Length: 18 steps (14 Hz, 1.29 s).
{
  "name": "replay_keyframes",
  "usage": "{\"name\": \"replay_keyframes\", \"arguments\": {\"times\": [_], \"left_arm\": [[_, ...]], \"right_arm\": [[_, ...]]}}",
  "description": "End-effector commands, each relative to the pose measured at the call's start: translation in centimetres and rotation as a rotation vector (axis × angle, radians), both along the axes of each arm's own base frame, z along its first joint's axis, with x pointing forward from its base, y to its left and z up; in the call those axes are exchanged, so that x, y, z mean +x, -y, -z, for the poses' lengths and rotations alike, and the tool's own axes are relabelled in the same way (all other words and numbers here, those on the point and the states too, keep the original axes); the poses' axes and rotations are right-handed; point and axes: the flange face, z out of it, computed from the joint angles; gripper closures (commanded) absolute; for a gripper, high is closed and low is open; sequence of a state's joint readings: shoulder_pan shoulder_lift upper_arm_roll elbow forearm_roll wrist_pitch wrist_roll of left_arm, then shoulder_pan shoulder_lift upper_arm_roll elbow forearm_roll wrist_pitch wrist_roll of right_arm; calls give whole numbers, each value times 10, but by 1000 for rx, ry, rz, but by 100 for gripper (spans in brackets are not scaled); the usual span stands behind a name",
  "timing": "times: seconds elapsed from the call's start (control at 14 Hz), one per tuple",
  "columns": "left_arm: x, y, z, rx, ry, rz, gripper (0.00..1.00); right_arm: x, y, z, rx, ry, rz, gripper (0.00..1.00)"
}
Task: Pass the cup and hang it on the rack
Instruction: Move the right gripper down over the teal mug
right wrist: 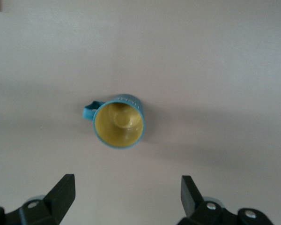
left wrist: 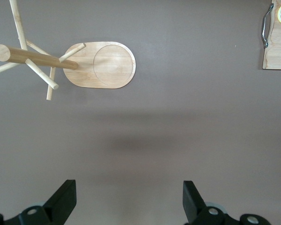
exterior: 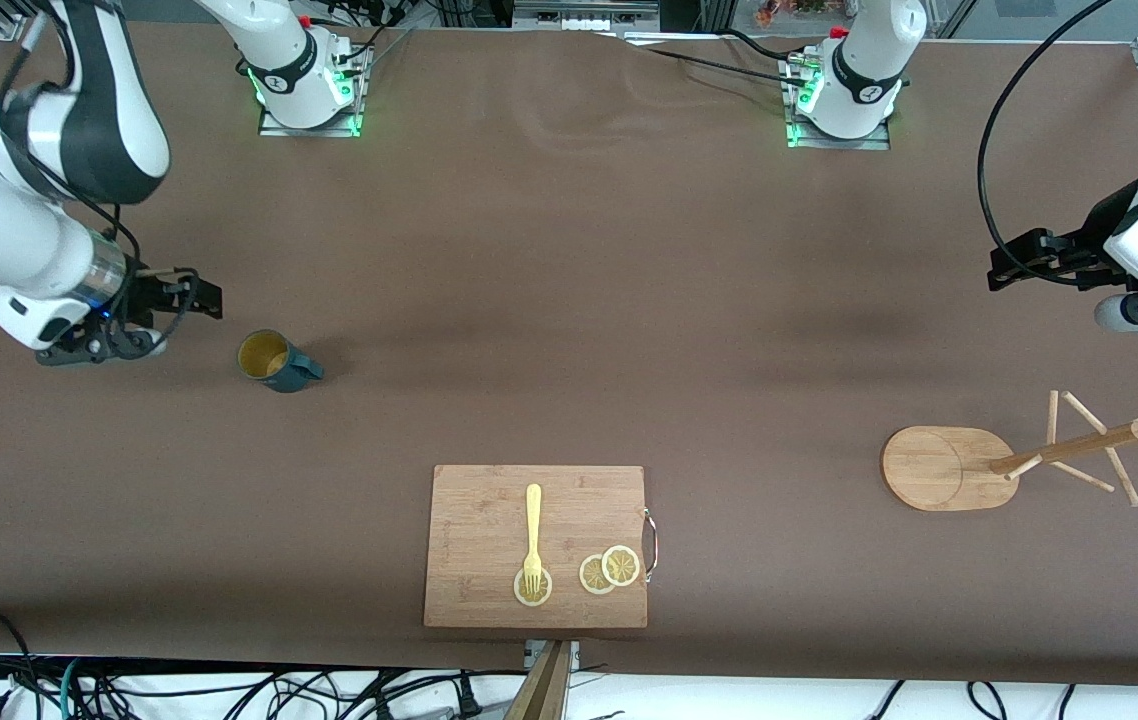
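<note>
Nearest the camera sits the board (exterior: 536, 546), carrying a fork (exterior: 532, 535) and 3 lemon slices (exterior: 610, 570). It's our landmark. The cup (exterior: 276, 361) stands upright on the table, farther from the camera than the board and toward the right arm's end, handle pointing toward the board. The rack (exterior: 1014, 462) stands beside the board toward the left arm's end, pegs free.

Nothing's been grasped yet, so the pick looks like the step in hand. To do it well, I'd drop the right gripper (exterior: 179, 300) squarely over the rim, 1 finger inside and 1 outside, keeping the handle free for the peg.

That gripper hovers just beside the cup, jaws spread wide, holding nothing. The left gripper (exterior: 1024, 262) waits above the table near the rack, also wide and empty.
</note>
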State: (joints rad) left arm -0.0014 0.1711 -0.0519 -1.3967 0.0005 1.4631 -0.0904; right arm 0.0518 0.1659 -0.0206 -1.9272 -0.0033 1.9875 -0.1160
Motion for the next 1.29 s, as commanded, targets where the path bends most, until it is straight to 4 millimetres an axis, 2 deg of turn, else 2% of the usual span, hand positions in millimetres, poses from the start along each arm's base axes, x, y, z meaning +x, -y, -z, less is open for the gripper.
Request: {"name": "replay_keyframes", "arguments": {"times": [0.0,0.14,0.29,0.5,0.86,1.07,1.21], "left_arm": [[3,-2,-5,-20,-5,16,0],[3,-2,-5,-20,-5,16,0],[3,-2,-4,-22,-6,16,0],[3,-2,-4,-22,-6,16,0],[3,-2,-4,-20,-6,16,0],[3,-2,-4,-20,-6,16,0],[3,-2,-4,-22,-6,16,0]], "right_arm": [[14,3,39,-4,15,-8,0],[16,3,63,-5,-6,-7,0],[13,5,75,-5,1,-8,1],[3,19,102,-9,24,11,1],[-4,19,125,-6,17,19,6],[-4,18,139,-5,8,23,15],[-5,19,151,-4,2,32,29]]}}
